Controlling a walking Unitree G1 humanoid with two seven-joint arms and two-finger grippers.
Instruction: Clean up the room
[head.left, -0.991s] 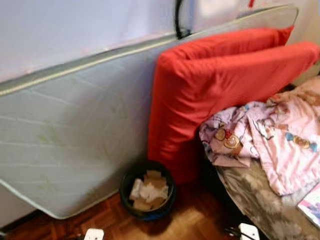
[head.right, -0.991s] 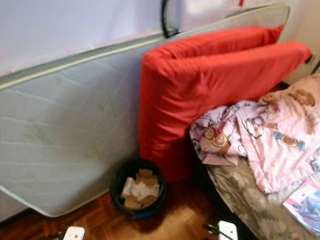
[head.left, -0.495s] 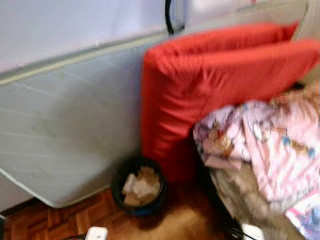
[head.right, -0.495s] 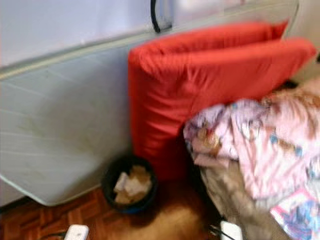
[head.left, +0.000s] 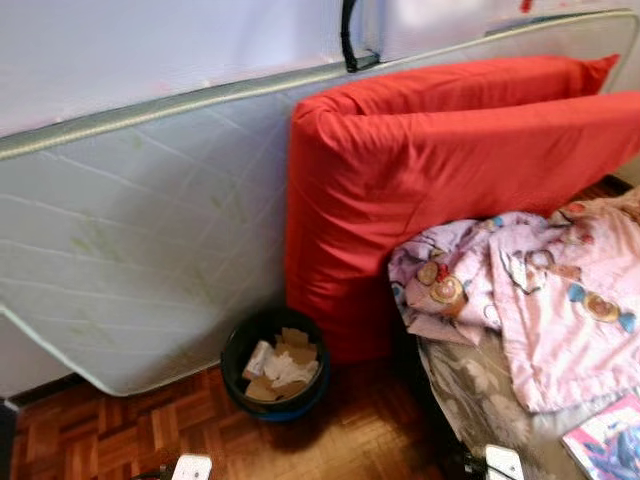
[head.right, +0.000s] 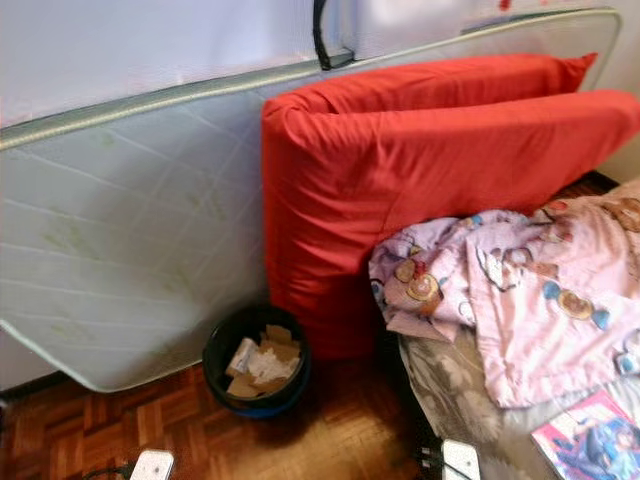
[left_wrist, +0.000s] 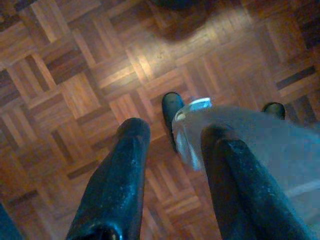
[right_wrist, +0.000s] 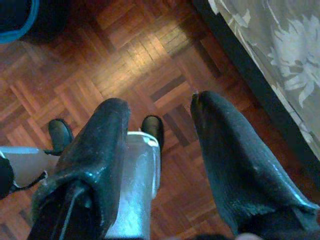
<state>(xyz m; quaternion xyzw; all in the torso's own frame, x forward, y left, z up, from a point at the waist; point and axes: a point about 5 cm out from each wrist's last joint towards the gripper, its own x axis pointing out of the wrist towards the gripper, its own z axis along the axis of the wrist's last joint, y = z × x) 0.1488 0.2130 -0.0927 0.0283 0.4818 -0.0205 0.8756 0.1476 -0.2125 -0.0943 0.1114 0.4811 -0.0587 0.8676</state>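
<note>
A dark round bin (head.left: 275, 362) holding crumpled paper and cardboard scraps stands on the parquet, against a grey mattress (head.left: 140, 230) that leans on the wall. To its right stands one big red folded cushion on edge. A crumpled pink cartoon-print blanket (head.left: 540, 300) lies on the bed (head.left: 480, 390), with a colourful magazine (head.right: 585, 445) near the bed's front corner. Both arms hang low over the floor. My left gripper (left_wrist: 174, 129) is open with nothing between its fingers, and so is my right gripper (right_wrist: 159, 102), which hangs beside the bed's edge (right_wrist: 260, 90).
Wooden parquet floor (head.left: 370, 440) runs in front of the bin. The bed, with a grey floral cover, blocks the right side. A black strap (head.left: 350, 40) hangs over the mattress top. My own black feet (left_wrist: 172, 107) show below the grippers.
The whole picture has shifted and sharpened as the camera moved, so more floor and the magazine now show. None of the things has moved.
</note>
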